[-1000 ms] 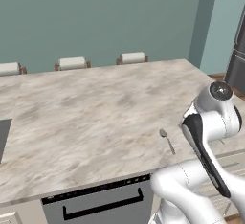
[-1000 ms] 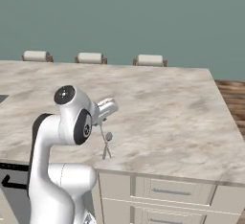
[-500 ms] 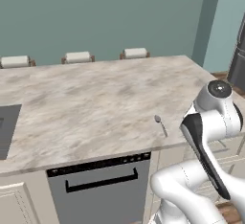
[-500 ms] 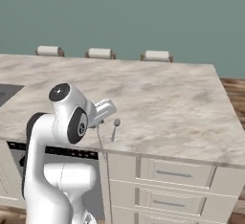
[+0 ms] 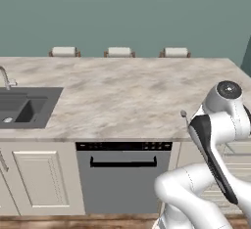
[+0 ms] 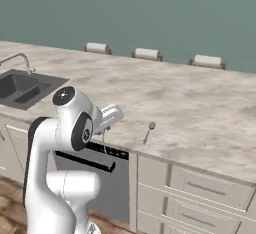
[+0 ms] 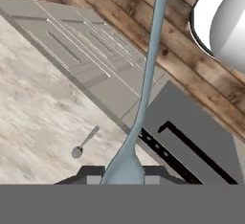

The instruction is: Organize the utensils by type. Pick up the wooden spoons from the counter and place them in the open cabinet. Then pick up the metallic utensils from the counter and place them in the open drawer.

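You face a beige marbled counter (image 5: 122, 96) under a teal wall, wood floor below. Sink (image 5: 22, 106) at left of the left base view; dishwasher (image 5: 122, 174) lower centre. One grey spoon (image 6: 149, 130) lies near the counter's front edge. Hand view: gripper (image 7: 123, 173) clenched on a grey metal utensil (image 7: 150, 70), bowl between the fingertips.

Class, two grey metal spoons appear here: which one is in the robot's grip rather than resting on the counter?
The long pale grey spoon, held by its bowl end in the gripper. The other spoon lies free near the counter edge.
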### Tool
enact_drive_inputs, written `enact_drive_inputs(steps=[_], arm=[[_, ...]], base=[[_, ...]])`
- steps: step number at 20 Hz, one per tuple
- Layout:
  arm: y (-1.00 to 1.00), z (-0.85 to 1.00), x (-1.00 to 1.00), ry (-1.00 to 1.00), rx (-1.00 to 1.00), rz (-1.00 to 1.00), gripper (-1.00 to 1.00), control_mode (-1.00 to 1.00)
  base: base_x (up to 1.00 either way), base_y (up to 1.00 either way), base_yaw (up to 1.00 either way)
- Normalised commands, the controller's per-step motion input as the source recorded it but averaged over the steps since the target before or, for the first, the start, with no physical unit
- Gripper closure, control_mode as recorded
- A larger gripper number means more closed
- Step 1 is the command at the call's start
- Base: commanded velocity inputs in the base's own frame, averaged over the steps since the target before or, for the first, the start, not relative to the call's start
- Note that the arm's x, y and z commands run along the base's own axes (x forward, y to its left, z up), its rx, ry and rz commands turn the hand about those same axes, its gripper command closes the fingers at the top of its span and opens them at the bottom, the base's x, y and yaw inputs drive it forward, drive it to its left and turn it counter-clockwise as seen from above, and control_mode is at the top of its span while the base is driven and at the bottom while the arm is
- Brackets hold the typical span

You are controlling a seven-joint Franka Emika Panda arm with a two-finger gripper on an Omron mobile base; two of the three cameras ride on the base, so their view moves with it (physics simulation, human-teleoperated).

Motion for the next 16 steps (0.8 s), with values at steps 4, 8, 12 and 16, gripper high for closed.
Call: enact_drive_inputs(steps=[4, 8, 12, 16], arm=[[0.0, 0.0, 0.0, 0.0, 0.0, 0.0, 1.0, 1.0], [0.0, 0.0, 0.0, 0.0, 0.0, 0.0, 1.0, 1.0], [0.0, 0.0, 0.0, 0.0, 0.0, 0.0, 1.0, 1.0], [0.0, 0.0, 0.0, 0.0, 0.0, 0.0, 1.0, 1.0]], base=[[-0.18, 0.34, 0.5], [-0.07, 0.51, 0.5], [0.0, 0.6, 0.48], [0.02, 0.61, 0.41]])
